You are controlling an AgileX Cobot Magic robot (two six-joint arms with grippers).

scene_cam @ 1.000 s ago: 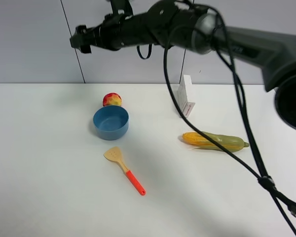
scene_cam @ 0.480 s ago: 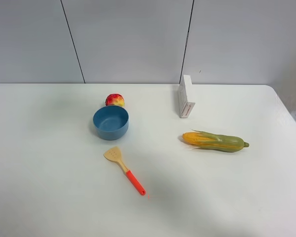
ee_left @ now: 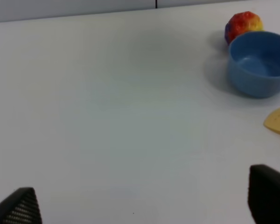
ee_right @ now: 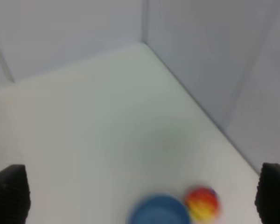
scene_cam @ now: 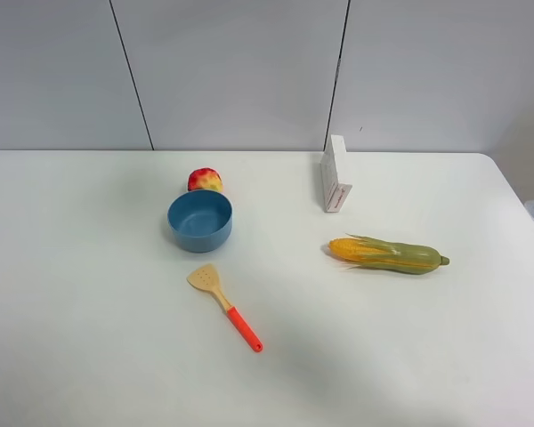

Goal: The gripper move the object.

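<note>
The small red-and-yellow toy fruit sits on the white table just behind the blue bowl, touching or nearly touching it. Neither arm shows in the exterior high view. In the left wrist view the fruit lies far from my left gripper, whose black fingertips stand wide apart and empty. The blurred right wrist view shows the fruit and bowl well below my right gripper, which is open and empty.
A yellow-green corn cob lies at the right. An orange-handled spatula lies in front of the bowl. A small white box stands near the back wall. The table's right edge is near.
The right arm that stretched across the top of the exterior view one second ago has gone out of that view. The fruit has shifted slightly; the bowl and other things have not moved.
</note>
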